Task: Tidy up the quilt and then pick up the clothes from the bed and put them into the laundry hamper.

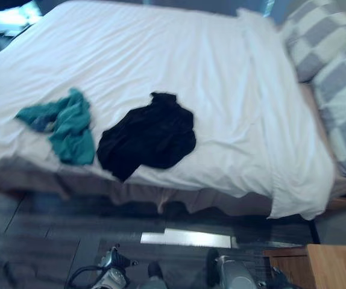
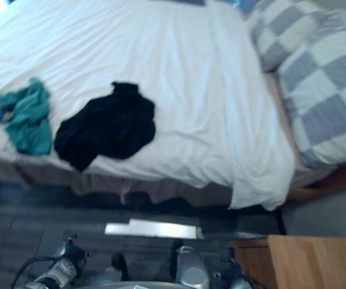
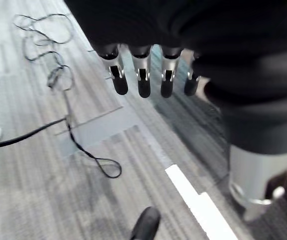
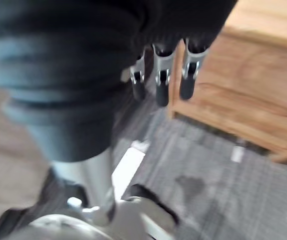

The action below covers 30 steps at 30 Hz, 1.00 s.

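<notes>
Black garment (image 1: 149, 135) on white quilt (image 1: 161, 66)

The bed (image 1: 317, 180) had a white quilt (image 1: 179, 78) spread pretty flat over it. On the quilt sat a teal garment (image 1: 67, 126) near the front edge and a black one (image 1: 149, 135) just beside it. Checked pillows (image 1: 336, 78) lay at the right end.

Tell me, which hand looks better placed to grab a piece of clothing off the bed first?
Probably the left hand. Both garments, the teal garment and the black garment, lie toward the robot's left on the white quilt. The right hand hangs by the wooden cabinet, on the pillow side.
</notes>
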Motion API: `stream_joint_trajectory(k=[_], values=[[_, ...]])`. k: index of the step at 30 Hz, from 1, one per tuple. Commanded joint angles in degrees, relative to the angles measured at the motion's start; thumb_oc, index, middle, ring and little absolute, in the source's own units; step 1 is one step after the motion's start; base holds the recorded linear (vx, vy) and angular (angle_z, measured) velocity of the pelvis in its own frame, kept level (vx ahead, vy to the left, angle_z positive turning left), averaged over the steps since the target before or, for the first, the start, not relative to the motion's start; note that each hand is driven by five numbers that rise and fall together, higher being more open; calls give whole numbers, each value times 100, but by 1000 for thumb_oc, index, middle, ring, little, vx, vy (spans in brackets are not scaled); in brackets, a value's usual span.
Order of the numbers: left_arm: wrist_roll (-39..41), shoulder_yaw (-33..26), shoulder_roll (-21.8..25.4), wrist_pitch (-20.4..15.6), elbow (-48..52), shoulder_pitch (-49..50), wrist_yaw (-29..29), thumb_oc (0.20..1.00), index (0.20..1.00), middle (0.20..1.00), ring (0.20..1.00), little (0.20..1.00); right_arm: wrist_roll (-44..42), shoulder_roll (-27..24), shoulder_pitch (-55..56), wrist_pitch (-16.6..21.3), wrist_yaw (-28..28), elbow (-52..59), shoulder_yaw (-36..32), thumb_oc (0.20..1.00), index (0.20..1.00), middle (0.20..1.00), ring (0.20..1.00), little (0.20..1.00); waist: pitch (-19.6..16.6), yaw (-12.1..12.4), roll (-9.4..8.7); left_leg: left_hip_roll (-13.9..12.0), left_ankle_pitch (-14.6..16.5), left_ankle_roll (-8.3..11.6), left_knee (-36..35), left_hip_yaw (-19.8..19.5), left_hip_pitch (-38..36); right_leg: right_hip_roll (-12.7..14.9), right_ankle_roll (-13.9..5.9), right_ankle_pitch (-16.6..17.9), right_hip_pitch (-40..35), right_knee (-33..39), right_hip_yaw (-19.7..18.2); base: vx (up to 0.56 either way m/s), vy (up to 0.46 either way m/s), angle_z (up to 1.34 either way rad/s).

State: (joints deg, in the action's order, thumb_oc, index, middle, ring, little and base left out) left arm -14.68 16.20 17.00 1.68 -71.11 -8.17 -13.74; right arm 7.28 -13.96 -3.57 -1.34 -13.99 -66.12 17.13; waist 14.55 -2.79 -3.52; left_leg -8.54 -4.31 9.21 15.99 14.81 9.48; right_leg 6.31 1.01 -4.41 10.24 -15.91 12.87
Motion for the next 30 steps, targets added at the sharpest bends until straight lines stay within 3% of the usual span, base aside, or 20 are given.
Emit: stream_joint_trajectory(k=[1, 2, 3, 4, 5, 6, 8, 10, 12, 14, 15, 16, 17, 18, 21, 22, 25, 27, 29, 30], values=[[126, 157, 12, -178, 216, -380, -340, 1000, 1000, 1000, 1000, 1000, 246, -386, -326, 13, 41, -283, 42, 1000, 1000, 1000, 1000, 1000, 594, -52, 173, -263, 22, 316, 814, -318, 477, 502, -833, -78, -825, 1305, -176, -94, 175, 16], [126, 158, 12, -178, 216, -380, -340, 1000, 1000, 1000, 1000, 1000, 246, -386, -326, 13, 41, -283, 42, 1000, 1000, 1000, 1000, 1000, 598, -49, 173, -263, 22, 316, 813, -314, 471, 502, -833, -78, -828, 1306, -179, 116, 351, 31], [440, -64, -67, -210, 190, -229, -343, 1000, 1000, 1000, 1000, 1000, 183, -389, -269, -36, 100, -296, -120, 1000, 1000, 1000, 1000, 1000, 436, -110, 220, -706, 208, 110, -72, -93, -44, 717, -1032, 3, -808, 1384, -178, 157, 395, 25], [546, -134, -92, -213, 163, -186, -328, 1000, 1000, 1000, 1000, 1000, 173, -401, -248, -39, 120, -291, -172, 1000, 1000, 1000, 1000, 1000, 350, -134, 251, -848, 206, 72, -536, -80, -190, 786, -1116, 39, -796, 1400, -177, 282, 714, -8], [585, -164, -125, -220, 53, -146, -287, 1000, 1000, 1000, 1000, 1000, 220, -412, -177, -38, 177, -332, -214, 1000, 1000, 1000, 1000, 1000, 233, -136, 290, -1155, -132, 153, -1380, -285, -337, 932, -1283, 79, -823, 1434, -216, 186, 452, -32], [585, -163, -127, -221, 51, -143, -287, 1000, 1000, 1000, 1000, 1000, 221, -413, -172, -38, 178, -330, -214, 1000, 1000, 1000, 1000, 1000, 242, -143, 291, -1150, -158, 158, -1432, -283, -377, 932, -1284, 73, -847, 1438, -204, 194, 489, -5], [469, -98, -147, -219, -105, -131, -255, 1000, 1000, 1000, 1000, 1000, 279, -417, -66, -14, 226, -436, -280, 1000, 1000, 1000, 1000, 1000, 104, -142, 313, -1407, -465, 328, -1945, -458, -383, 1097, -1437, 95, -988, 1502, -193, 190, 459, 45], [269, 55, -132, -207, -147, -104, -164, 1000, 1000, 1000, 1000, 1000, 259, -362, 70, -31, 259, -537, -455, 1000, 1000, 1000, 1000, 1000, -39, -155, 324, -1433, -345, 398, -2006, -394, -384, 1262, -1562, 98, -1103, 1480, -110, 231, 546, 20], [-173, 303, -29, -162, -100, -158, -84, 1000, 1000, 1000, 1000, 1000, 264, -319, 96, -61, 268, -584, -564, 1000, 1000, 1000, 1000, 1000, -98, -146, 208, -1263, -136, 380, -1820, -364, -343, 1449, -1601, 368, -1107, 1362, -202, 175, 460, 15], [-133, 251, 109, -122, -64, -230, -75, 1000, 1000, 1000, 1000, 1000, 222, -232, 9, -106, 271, -567, -551, 1000, 1000, 1000, 1000, 1000, 0, -91, -25, -1052, 213, 143, -1434, -235, -303, 1769, -1601, 990, -947, 1008, -191, 107, 427, 9], [7, 171, 159, -109, -26, -215, -76, 1000, 1000, 1000, 1000, 1000, 158, -179, -24, -118, 273, -500, -517, 1000, 1000, 1000, 1000, 1000, 53, -58, -96, -958, 308, 32, -1348, -89, -379, 1960, -1565, 1276, -815, 718, 26, 90, 459, -16], [20, 117, 228, -107, 2, -208, -57, 1000, 1000, 1000, 1000, 1000, 133, -134, -63, -93, 276, -407, -450, 1000, 1000, 1000, 1000, 1000, 85, -8, -79, -945, 365, -38, -1343, 118, -500, 2035, -1452, 1208, -714, 457, 402, 98, 483, -18], [-24, 131, 271, -78, 11, -152, -23, 1000, 1000, 1000, 1000, 1000, 151, -84, -73, -84, 293, -360, -377, 1000, 1000, 1000, 1000, 1000, 97, -8, -46, -879, 386, -130, -1416, 232, -627, 1972, -1361, 1060, -579, 60, 574, 121, 523, -24], [-92, 151, 314, -59, 15, -135, 33, 1000, 1000, 1000, 1000, 1000, 183, -51, -81, -39, 303, -292, -293, 1000, 1000, 1000, 1000, 1000, 119, -31, -44, -790, 358, -181, -1611, 354, -806, 1706, -1283, 824, -420, -215, 565, 136, 518, -35], [-210, 235, 442, 11, 13, -234, 148, 1000, 1000, 1000, 1000, 1000, 52, 27, -88, 16, 295, -189, -174, 1000, 1000, 1000, 1000, 1000, 210, -246, -54, -528, 253, -251, -2001, 476, -1045, 454, -1231, 238, -76, -212, 411, 136, 369, -36], [-233, 243, 470, 20, -12, -271, 193, 1000, 1000, 1000, 1000, 1000, 16, 39, -89, 41, 295, -176, -140, 1000, 1000, 1000, 1000, 1000, 223, -276, -93, -420, 287, -251, -2022, 498, -1115, 209, -1204, 173, -108, 43, 513, 157, 233, -6], [-357, 284, 481, 40, -56, -363, 275, 1000, 1000, 1000, 1000, 1000, 94, 39, -87, 72, 355, -133, 18, 1000, 1000, 1000, 1000, 1000, 177, -352, -184, -105, 522, -309, -1998, 538, -1278, -35, -1076, 250, 18, 592, 887, 212, 159, 31], [-331, 295, 344, -30, -12, -374, 318, 1000, 1000, 1000, 1000, 1000, 140, -78, -113, 19, 384, -176, 54, 1000, 1000, 1000, 1000, 1000, 173, -430, -182, 147, 1007, -396, -1376, 403, -1267, -43, -925, 215, -229, 999, 477, 271, 128, 58], [-282, 278, 295, -66, 17, -385, 317, 1000, 1000, 1000, 1000, 1000, 150, -152, -169, 11, 372, -222, 64, 1000, 1000, 1000, 1000, 1000, 183, -422, -143, 156, 1173, -370, -930, 388, -1139, -59, -854, 165, -363, 1130, 420, 132, 32, 52], [-223, 270, 223, -101, 62, -316, 330, 1000, 1000, 1000, 1000, 1000, 198, -209, -192, -13, 372, -281, 84, 1000, 1000, 1000, 1000, 1000, 192, -401, -93, 108, 1303, -291, -371, 416, -1000, -47, -761, 120, -506, 1236, 410, 70, 10, -6]])
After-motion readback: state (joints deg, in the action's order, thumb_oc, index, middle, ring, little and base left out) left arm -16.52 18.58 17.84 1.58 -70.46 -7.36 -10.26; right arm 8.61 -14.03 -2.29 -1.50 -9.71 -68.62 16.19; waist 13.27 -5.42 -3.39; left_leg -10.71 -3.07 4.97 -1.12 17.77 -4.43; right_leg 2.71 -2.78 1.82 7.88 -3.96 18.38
